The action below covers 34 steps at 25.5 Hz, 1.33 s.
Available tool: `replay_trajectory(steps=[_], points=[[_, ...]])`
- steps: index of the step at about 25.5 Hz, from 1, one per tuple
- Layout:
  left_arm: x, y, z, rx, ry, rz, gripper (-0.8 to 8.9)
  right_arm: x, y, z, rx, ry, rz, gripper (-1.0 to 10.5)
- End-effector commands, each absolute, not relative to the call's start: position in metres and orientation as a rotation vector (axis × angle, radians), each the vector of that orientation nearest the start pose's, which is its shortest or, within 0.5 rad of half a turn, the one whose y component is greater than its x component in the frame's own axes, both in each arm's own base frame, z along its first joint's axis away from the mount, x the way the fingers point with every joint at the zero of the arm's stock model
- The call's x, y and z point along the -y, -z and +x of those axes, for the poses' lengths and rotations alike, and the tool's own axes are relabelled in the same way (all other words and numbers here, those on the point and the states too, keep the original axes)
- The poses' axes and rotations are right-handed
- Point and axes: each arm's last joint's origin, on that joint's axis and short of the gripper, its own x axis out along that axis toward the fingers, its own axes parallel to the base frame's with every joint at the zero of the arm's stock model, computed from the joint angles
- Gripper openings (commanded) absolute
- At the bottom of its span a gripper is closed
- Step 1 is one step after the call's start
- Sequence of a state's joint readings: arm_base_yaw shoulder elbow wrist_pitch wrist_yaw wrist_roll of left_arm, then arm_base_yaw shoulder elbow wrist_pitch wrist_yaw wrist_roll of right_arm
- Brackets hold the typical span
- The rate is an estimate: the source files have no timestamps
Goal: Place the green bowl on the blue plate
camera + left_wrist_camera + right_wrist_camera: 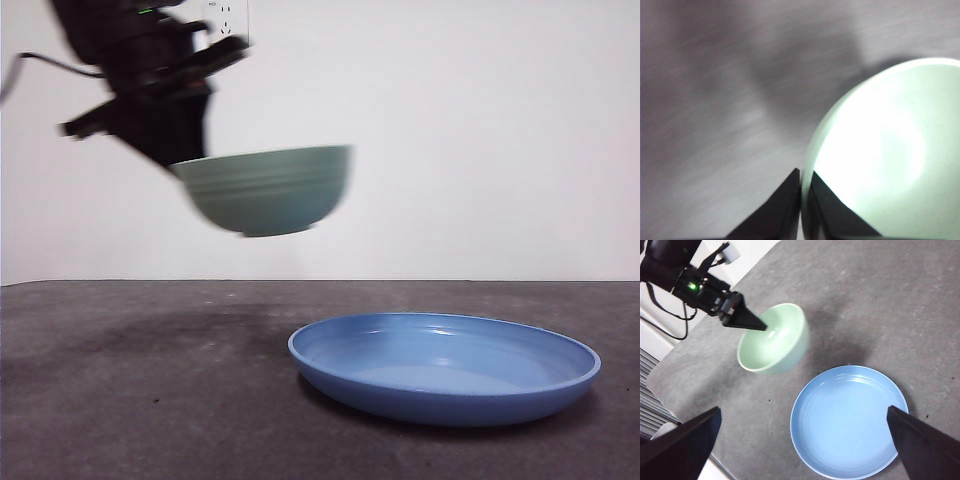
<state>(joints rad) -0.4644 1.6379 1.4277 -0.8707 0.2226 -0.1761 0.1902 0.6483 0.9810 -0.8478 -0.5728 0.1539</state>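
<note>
— Green bowl (270,190)?
— In the air, left hand (801,200) clenched on its rim, beside the blue plate (450,385) on the grey desk (140,400).
— Right hand (805,450)?
— Spread wide, high above the plate

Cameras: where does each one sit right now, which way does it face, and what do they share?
Front view: low at table height, looking level across; left gripper carries the green bowl above the table, blue plate nearby.
Left wrist view: looks down into the bowl, own jaws pinching its rim.
Right wrist view: high, facing down; own jaws wide apart.
Front and right wrist views share bowl, plate and left gripper.
</note>
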Motion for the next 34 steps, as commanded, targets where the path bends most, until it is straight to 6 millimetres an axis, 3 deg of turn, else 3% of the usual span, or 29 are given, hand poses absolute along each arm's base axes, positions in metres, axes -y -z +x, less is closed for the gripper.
replay_trajectory(steps=[1, 7, 12, 17, 26, 28, 32, 34], points=[[0.186, -0.285, 0.302, -1.16, 0.566, -0.002, 0.17, -0.035, -0.36, 0.096, -0.554, -0.716, 0.241, 6.7], [0.246, -0.264, 0.303, -1.174, 0.68, 0.077, 0.17, -0.035, -0.36, 0.096, -0.554, -0.712, 0.24, 6.7], [0.276, -0.237, 0.303, -1.211, 0.717, 0.119, 0.17, -0.035, -0.36, 0.096, -0.554, -0.708, 0.239, 6.7], [0.289, -0.208, 0.306, -1.259, 0.717, 0.144, 0.17, -0.035, -0.36, 0.096, -0.553, -0.708, 0.24, 6.7], [0.293, -0.207, 0.303, -1.227, 0.647, 0.208, 0.2, -0.035, -0.36, 0.096, -0.554, -0.708, 0.239, 6.7], [0.293, -0.207, 0.303, -1.23, 0.642, 0.2, 0.56, -0.035, -0.36, 0.096, -0.554, -0.708, 0.239, 6.7], [0.293, -0.214, 0.304, -1.227, 0.635, 0.187, 2.85, -0.035, -0.36, 0.096, -0.553, -0.708, 0.24, 6.7], [0.292, -0.228, 0.303, -1.219, 0.643, 0.193, 2.92, -0.035, -0.36, 0.096, -0.553, -0.708, 0.239, 6.7]])
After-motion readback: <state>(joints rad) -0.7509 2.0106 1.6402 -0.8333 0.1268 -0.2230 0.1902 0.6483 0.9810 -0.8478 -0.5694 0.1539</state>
